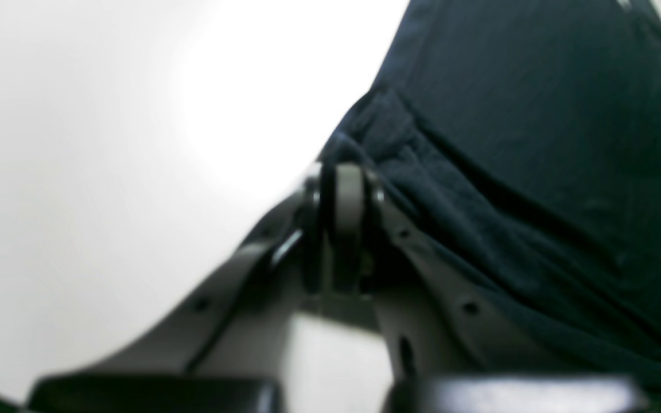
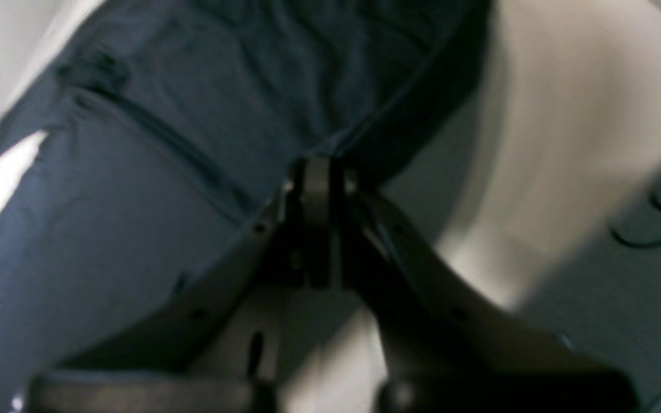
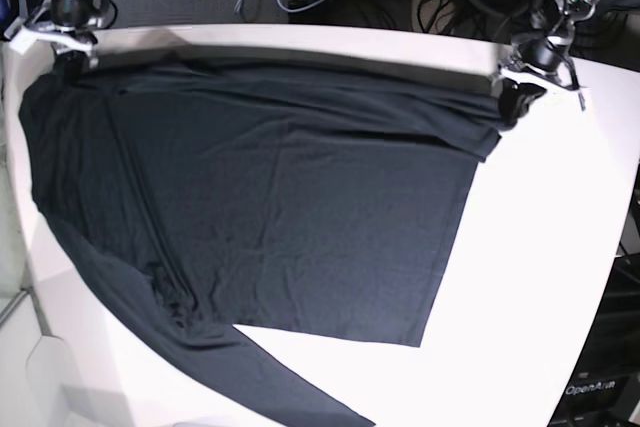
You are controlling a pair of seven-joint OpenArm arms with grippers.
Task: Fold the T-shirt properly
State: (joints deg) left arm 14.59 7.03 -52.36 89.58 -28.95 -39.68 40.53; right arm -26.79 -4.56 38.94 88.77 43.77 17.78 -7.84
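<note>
T-shirt (image 3: 280,207) edge in both grippers

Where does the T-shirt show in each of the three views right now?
Left wrist: T-shirt fills the right half, its edge pinched in the left gripper.
Right wrist: T-shirt fills the upper left, pinched in the right gripper.
Base: T-shirt spread over the white table, both far corners held.
Shared landmark: the white table.

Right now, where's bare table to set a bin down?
Best patch: table between the T-shirt hem edge and the table's rim on the base view's right. A smaller wedge lies below the hem, beside the trailing sleeve. The far edge is crowded: both hands pinch the shirt there.
</note>
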